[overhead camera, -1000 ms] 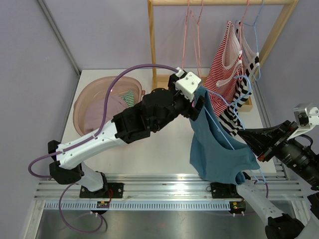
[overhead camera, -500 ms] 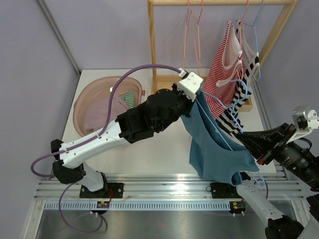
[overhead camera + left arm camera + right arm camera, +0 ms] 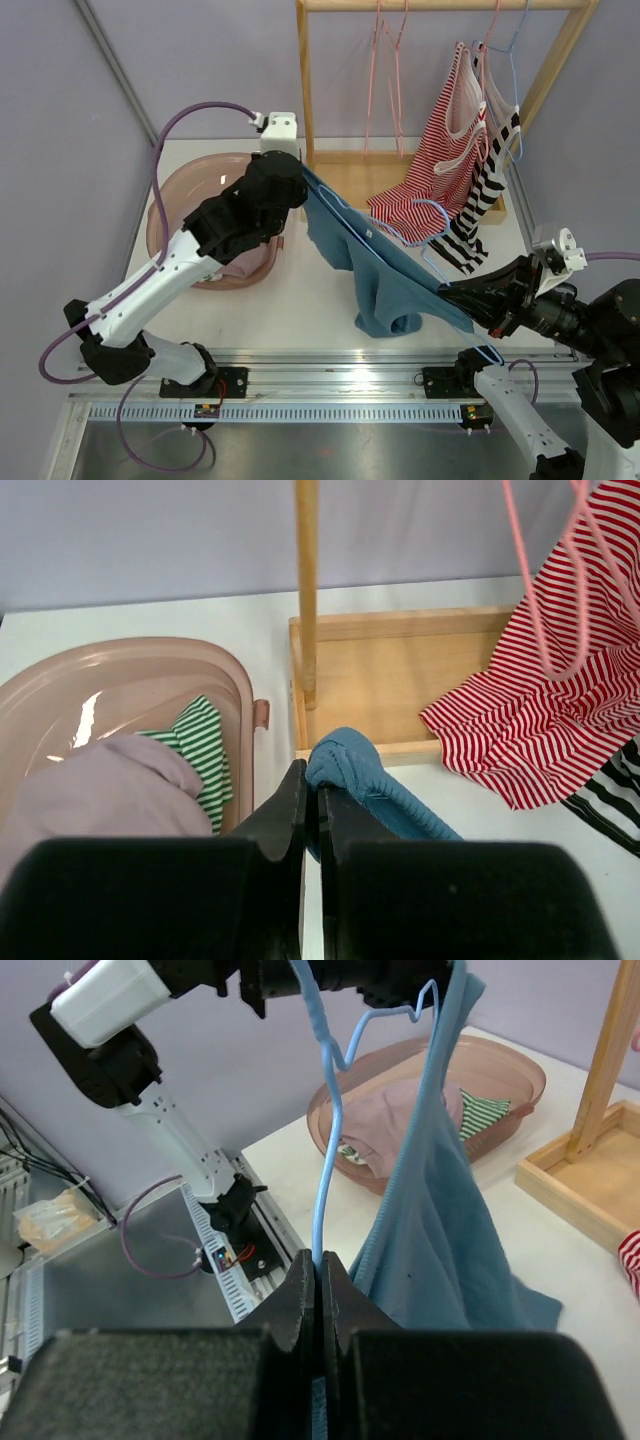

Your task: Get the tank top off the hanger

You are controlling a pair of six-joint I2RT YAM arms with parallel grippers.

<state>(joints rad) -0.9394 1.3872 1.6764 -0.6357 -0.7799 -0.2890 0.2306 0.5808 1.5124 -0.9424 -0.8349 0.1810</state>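
Observation:
The blue tank top is stretched between both arms above the table, its bulk sagging in the middle. My left gripper is shut on one bunched strap, its jaws pressed together just under the fabric. The light-blue wire hanger still runs through the garment. My right gripper is shut on the hanger's wire, low at the right. In the right wrist view the tank top hangs beside the wire.
A pink basin holding a lilac garment and a green striped one sits at the left, right by my left gripper. The wooden rack at the back carries a red striped top, a black-and-white striped one and pink hangers.
My left gripper closed on the tank top's strap and swung left and back toward the basin, pulling the fabric taut. The right arm shifted left and lower with the hanger.

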